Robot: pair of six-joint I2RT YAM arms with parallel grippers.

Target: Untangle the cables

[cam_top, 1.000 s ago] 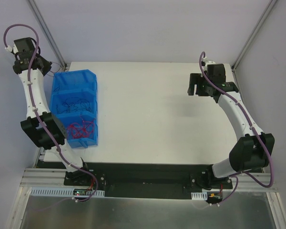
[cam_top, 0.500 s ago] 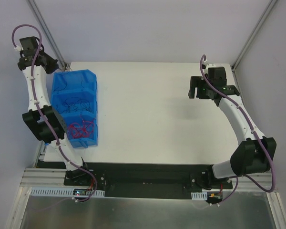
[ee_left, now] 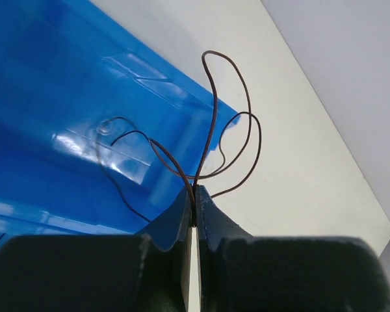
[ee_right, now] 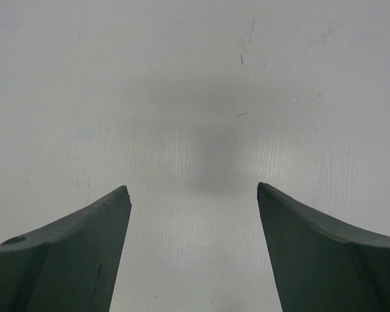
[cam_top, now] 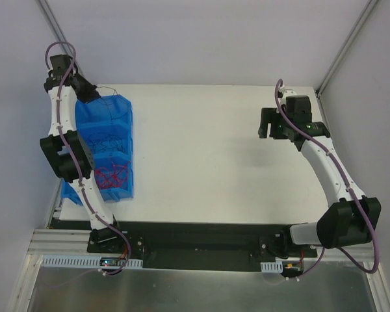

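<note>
Top view. On the left edge of the white tabletop (cam_top: 201, 149), a blue bin (cam_top: 127, 130) with three compartments in a row. In the nearest compartment, red cables (cam_top: 110, 177), curled together. In the middle one, dark cables (cam_top: 103, 140) in loose loops. Content of the farthest one not possible to tell. Over the far corner of the bin, the raised left pincer (cam_top: 90, 91), closed, with one thin dark cable (cam_top: 107, 91) in loose loops from its tip over the farthest compartment. On the right side of the tabletop, well apart from the bin, the right pincer (cam_top: 265, 123) above bare surface.

Left wrist view. Left pincer (ee_left: 194, 198) with jaws pressed together on the dark cable (ee_left: 216, 114) (very thin, brownish here). Above the tips, several open loops of it in the air, in front of the blue bin (ee_left: 52, 84) and the tabletop (ee_left: 299, 169). One more strand curving down to the left across the bin wall, its end hidden behind the left finger.

Right wrist view. Right pincer (ee_right: 194, 253) spread wide, with nothing between the two fingers (ee_right: 71, 260). Below, only the pale tabletop (ee_right: 195, 84), with a soft shadow and some small scratches.
</note>
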